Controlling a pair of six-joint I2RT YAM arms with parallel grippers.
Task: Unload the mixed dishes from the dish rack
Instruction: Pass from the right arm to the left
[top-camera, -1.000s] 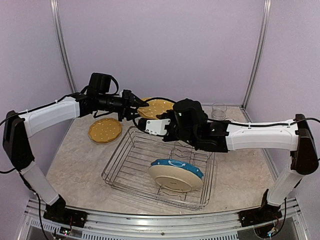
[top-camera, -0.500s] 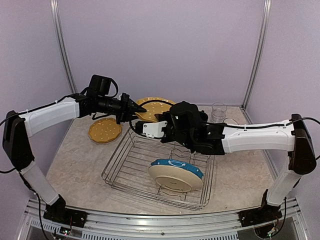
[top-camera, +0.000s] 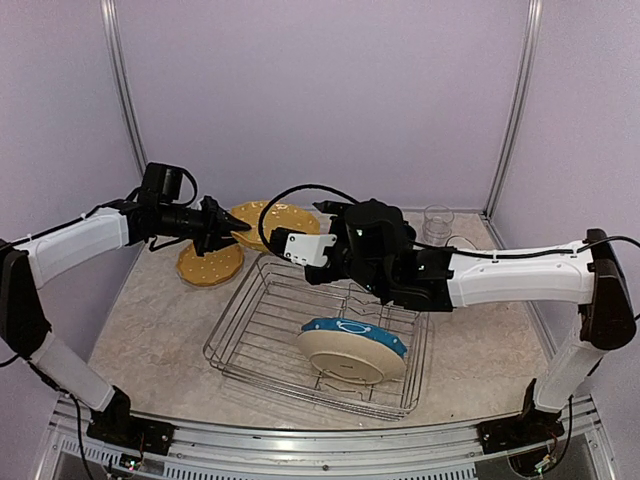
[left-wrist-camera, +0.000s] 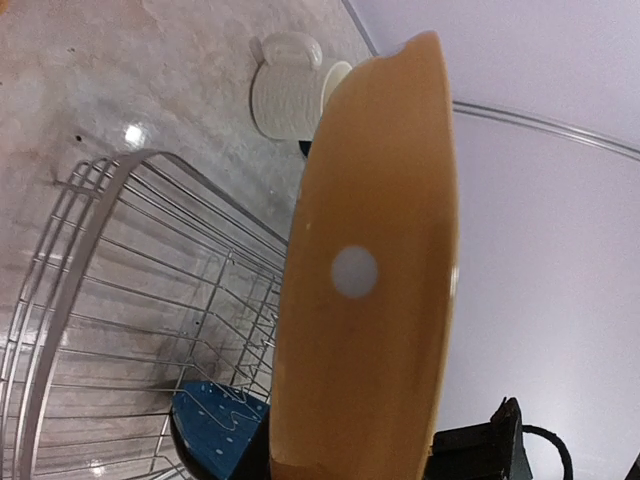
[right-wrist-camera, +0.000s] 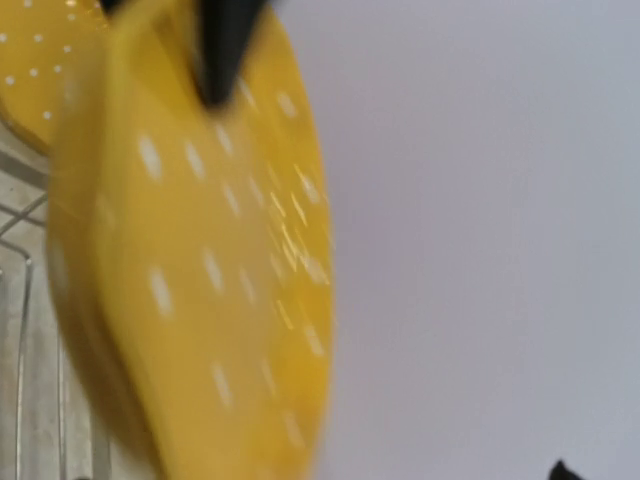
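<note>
A mustard yellow plate with white dots hangs roughly level above the far left corner of the dish rack. My left gripper is shut on its left rim, and the plate fills the left wrist view, with one dark finger beside it. My right gripper stands open at the plate's right edge, not pinching it. In the right wrist view the plate is blurred. A blue-rimmed cream dish leans in the rack.
A second yellow plate lies flat on the table left of the rack. A clear glass tumbler stands at the back right. A cream mug lies on the table beyond the rack. Purple walls enclose the table.
My right gripper has opened and let go of the yellow plate. The left arm has drawn the plate leftward, away from the right gripper.
</note>
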